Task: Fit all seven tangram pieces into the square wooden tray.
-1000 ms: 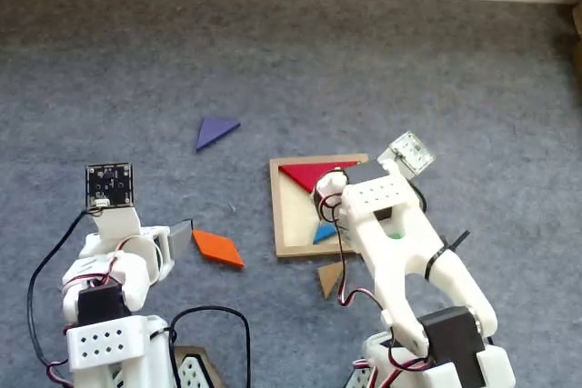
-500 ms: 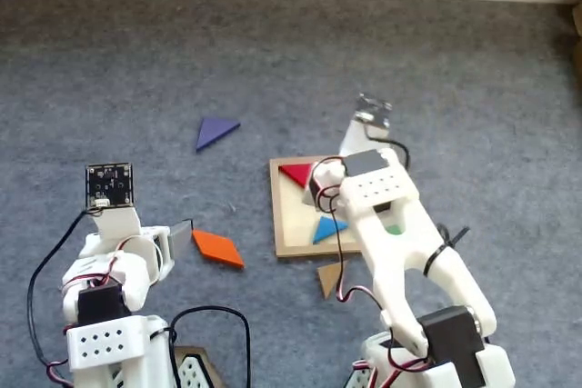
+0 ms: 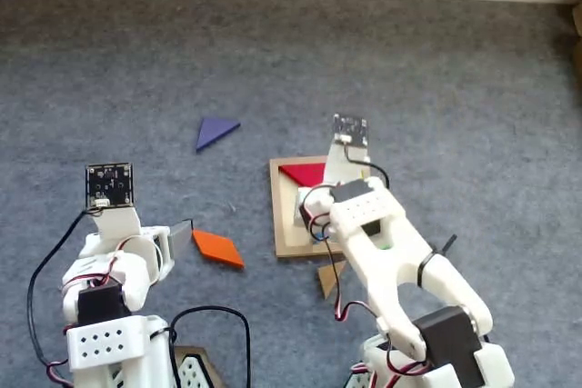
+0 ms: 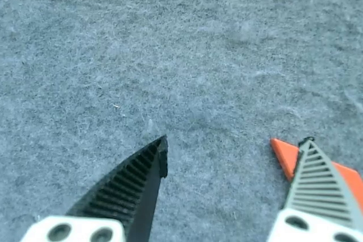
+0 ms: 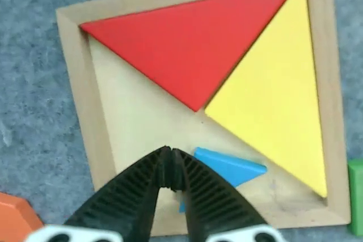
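One blue piece (image 5: 232, 168) sits loose in the tray (image 5: 88, 92); right end effector (image 5: 170, 157), pressed together, may push it. Left end effector (image 4: 236, 140) is spread.

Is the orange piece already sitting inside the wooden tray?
No, the orange piece lies on the grey mat beside the wooden tray, clear of its rim.

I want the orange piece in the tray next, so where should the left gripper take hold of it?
Likely from straight above, pinching the orange piece across its two long parallel edges: it lies flat on the carpet, a thin parallelogram. The open left gripper sits beside its corner.
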Controlling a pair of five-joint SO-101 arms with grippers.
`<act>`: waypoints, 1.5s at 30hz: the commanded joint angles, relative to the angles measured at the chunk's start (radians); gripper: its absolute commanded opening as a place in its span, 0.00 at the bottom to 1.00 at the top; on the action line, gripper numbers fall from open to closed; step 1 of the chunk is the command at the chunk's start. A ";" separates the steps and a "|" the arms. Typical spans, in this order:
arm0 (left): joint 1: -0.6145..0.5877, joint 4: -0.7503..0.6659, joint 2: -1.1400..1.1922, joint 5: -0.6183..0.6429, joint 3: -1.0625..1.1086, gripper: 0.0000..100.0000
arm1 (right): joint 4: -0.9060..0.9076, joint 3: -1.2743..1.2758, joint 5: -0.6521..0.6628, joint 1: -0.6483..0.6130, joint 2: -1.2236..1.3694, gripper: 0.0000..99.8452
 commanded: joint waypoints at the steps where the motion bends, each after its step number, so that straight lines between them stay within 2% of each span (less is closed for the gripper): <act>1: -0.005 -0.018 -0.008 -0.011 -0.008 0.35 | -0.019 0.027 0.015 -0.005 -0.041 0.00; 4: -0.005 -0.018 -0.008 -0.011 -0.008 0.35 | -0.018 0.056 0.015 0.022 -0.042 0.00; 10: -0.005 -0.018 -0.008 -0.011 -0.008 0.35 | 0.002 0.056 0.015 0.173 -0.054 0.00; 16: -0.005 -0.018 -0.008 -0.011 -0.008 0.35 | 0.262 -0.025 0.118 0.197 -0.076 0.00; 22: -0.005 -0.018 -0.008 -0.011 -0.012 0.35 | 0.556 -0.189 0.127 0.243 -0.266 0.00; 26: -0.004 -0.011 -0.008 -0.008 -0.056 0.35 | 0.610 -0.202 0.127 0.309 -0.446 0.00; 29: 0.008 -0.009 -0.008 -0.008 -0.111 0.35 | 0.608 -0.113 0.129 0.386 -0.570 0.01; 34: 0.170 0.095 0.001 -0.032 -0.243 0.35 | 0.598 0.044 0.158 0.512 -0.727 0.01; 38: 0.331 0.186 0.002 -0.068 -0.354 0.35 | 0.492 0.200 0.207 0.653 -0.814 0.01; 45: 0.522 0.224 0.004 -0.066 -0.470 0.35 | 0.364 0.414 0.212 0.831 -0.949 0.01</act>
